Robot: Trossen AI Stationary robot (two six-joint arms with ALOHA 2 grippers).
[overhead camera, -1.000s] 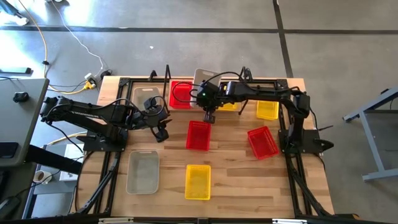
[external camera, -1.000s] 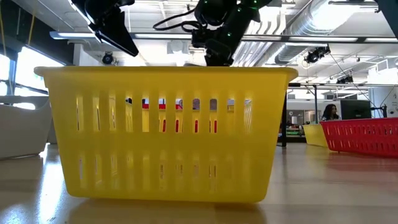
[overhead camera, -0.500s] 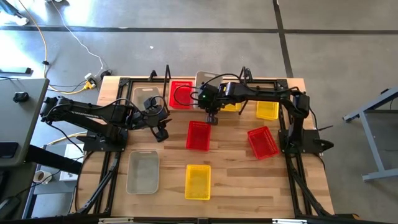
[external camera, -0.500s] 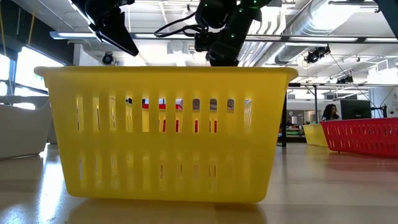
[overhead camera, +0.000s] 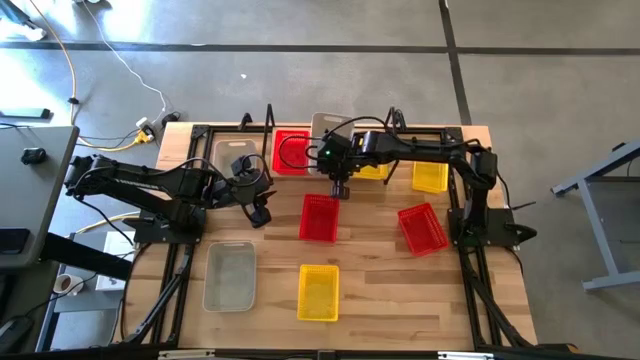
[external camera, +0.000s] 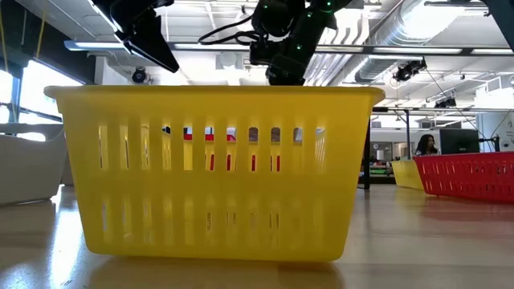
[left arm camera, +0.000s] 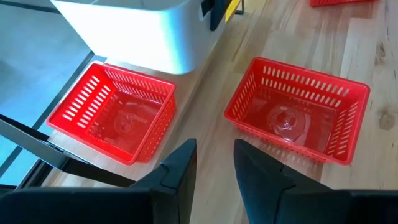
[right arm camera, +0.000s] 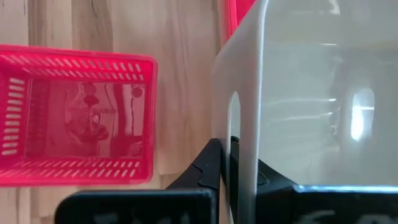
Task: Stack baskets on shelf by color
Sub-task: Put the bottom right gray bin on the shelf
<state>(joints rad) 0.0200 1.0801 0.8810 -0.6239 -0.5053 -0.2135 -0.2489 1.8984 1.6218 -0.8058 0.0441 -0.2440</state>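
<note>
Midway through sorting, the right hand (right arm camera: 229,163) pinches the wall of a clear-grey basket (right arm camera: 311,93), holding it above the back of the bench (overhead camera: 380,270) beside a red basket (overhead camera: 291,150) already on the shelf (overhead camera: 200,133). Another clear-grey basket (overhead camera: 231,155) sits at the shelf's left end, but the carried one's place appears to be between the red and yellow baskets at the back. Doing this step well likely means keeping the basket level, lining it up beside the red one without clipping the black frame, and lowering it straight down into the gap before the yellow one.

The right arm reaches far across from its post, wrist bent downward over a red basket (overhead camera: 319,217) on the bench. The left hand (left arm camera: 211,163) waits raised near the shelf's left end, its fingers close together and grasping nothing. A yellow basket (overhead camera: 318,291), a third clear-grey basket (overhead camera: 229,276) and an angled red basket (overhead camera: 422,228) are not yet sorted.
</note>
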